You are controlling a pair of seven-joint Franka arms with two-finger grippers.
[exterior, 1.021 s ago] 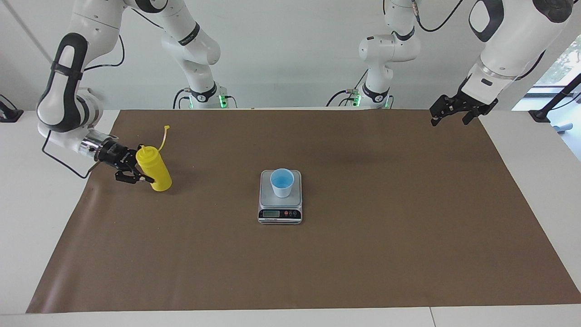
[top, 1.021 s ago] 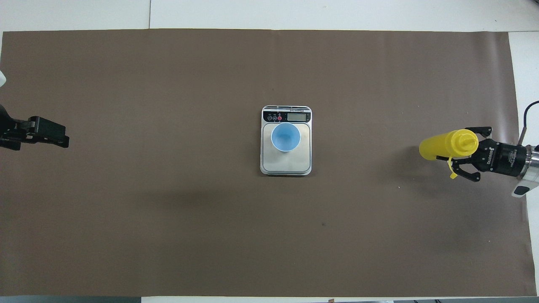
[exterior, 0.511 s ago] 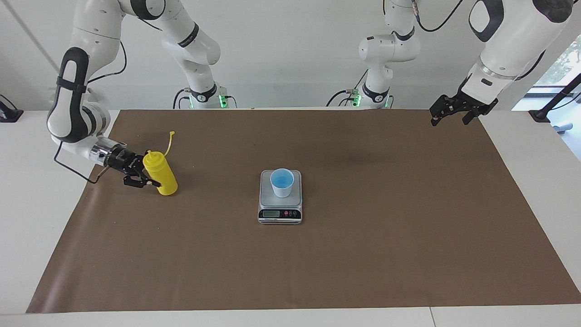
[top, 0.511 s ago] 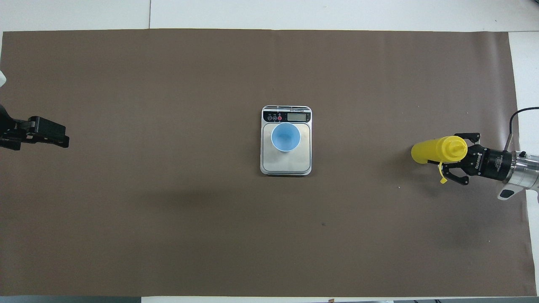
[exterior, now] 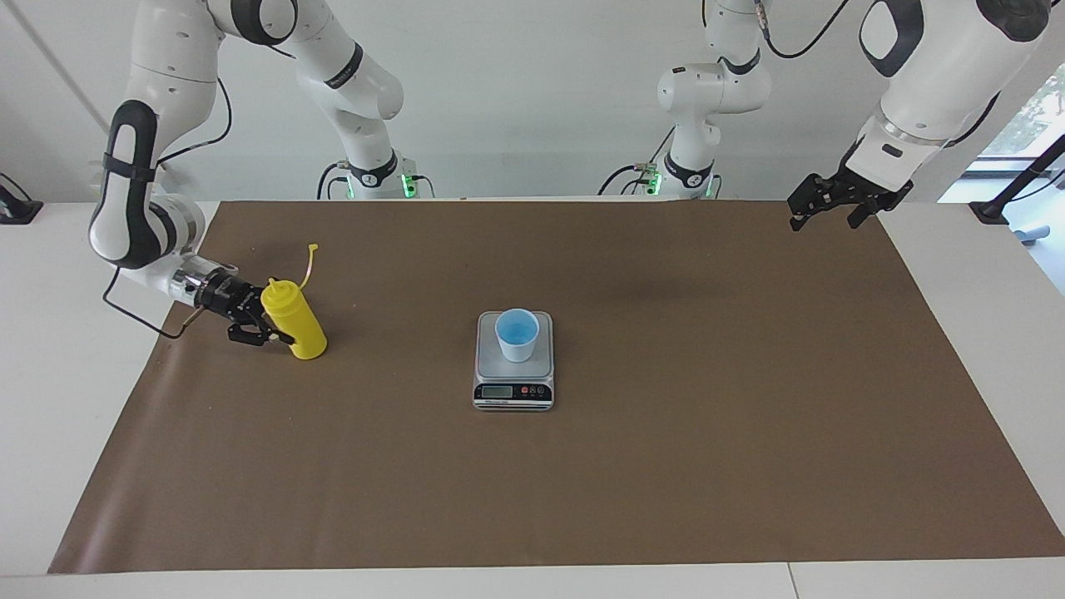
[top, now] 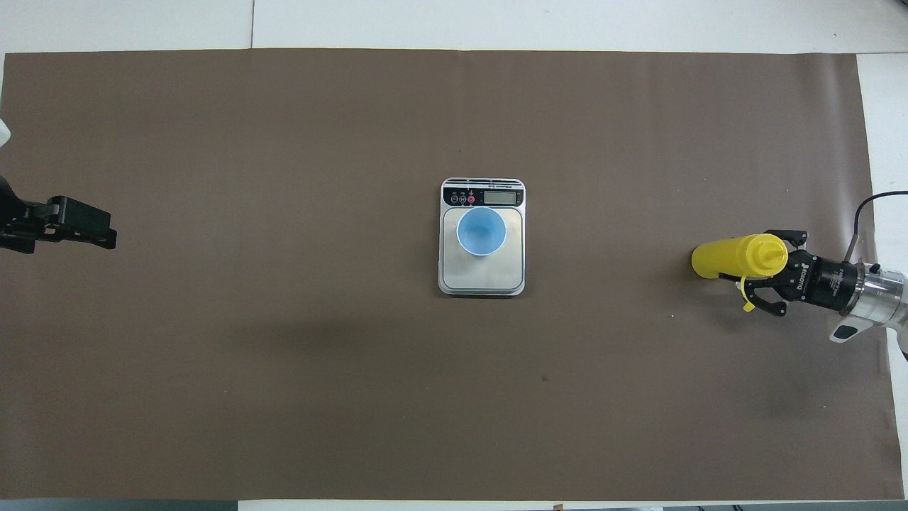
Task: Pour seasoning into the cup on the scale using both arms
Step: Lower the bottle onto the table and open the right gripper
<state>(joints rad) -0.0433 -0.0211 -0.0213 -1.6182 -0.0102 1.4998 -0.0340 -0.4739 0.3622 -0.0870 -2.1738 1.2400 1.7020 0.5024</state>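
While the cup (exterior: 517,334) sits on the scale (exterior: 513,378), the right tool (exterior: 265,326) straddles the seasoning (exterior: 294,320) wide-fingered toward the scale's right-arm end; the left tool (exterior: 832,202), its jaws wide open, waits.

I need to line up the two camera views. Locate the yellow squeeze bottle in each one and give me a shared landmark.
Facing view: the yellow squeeze bottle stands tilted near the picture's left edge, at mid-height, with the right hand around it.
Overhead view: the bottle sits near the picture's right edge, at mid-height, at the right arm's end of the table.
Shared landmark: the scale carrying the blue cup, central in both.
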